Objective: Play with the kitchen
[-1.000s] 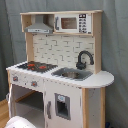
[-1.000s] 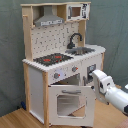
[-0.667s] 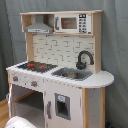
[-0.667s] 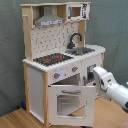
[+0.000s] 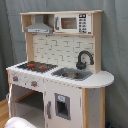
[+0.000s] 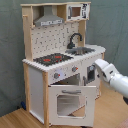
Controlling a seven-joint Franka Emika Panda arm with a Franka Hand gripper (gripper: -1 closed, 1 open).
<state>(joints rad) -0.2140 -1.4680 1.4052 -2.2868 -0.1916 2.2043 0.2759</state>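
While the kitchen [image 6: 60, 65] stands in the middle in both exterior views, its oven door [image 6: 70, 102] hangs open like before. The white arm [image 6: 111, 76] has moved up at 3 o'clock. I cannot tell if the end effector is clenched.

In the second exterior view I see the toy kitchen [image 6: 50, 75] with its windowed oven door [image 6: 67, 104] hanging open. My white robot arm [image 6: 114, 79] reaches in from the second exterior view's right, its tip just beside the cabinet front under the sink [image 6: 85, 50].
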